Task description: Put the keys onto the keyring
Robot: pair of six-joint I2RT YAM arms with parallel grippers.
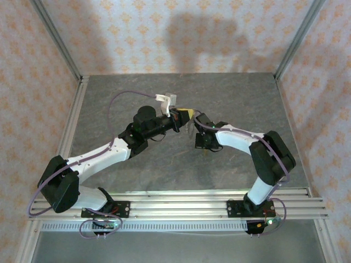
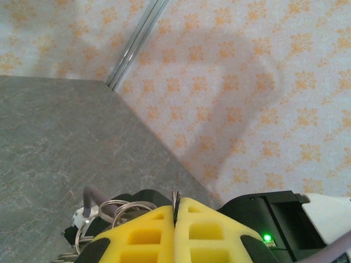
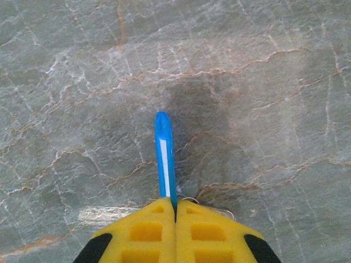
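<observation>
The right gripper (image 3: 175, 211) is clenched on the blue key (image 3: 163, 148), which juts edge-on over bare counter (image 3: 66, 82). The left gripper (image 2: 175, 212) is clamped on the keyring (image 2: 175, 197) mid-counter, with open stone stretching to the back wall (image 2: 247, 82).

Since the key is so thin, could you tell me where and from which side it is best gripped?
By its two flat faces, coming in along its length from the near end, as the right gripper does now: the key stands edge-on in its shut jaws, its blue end left free.
</observation>
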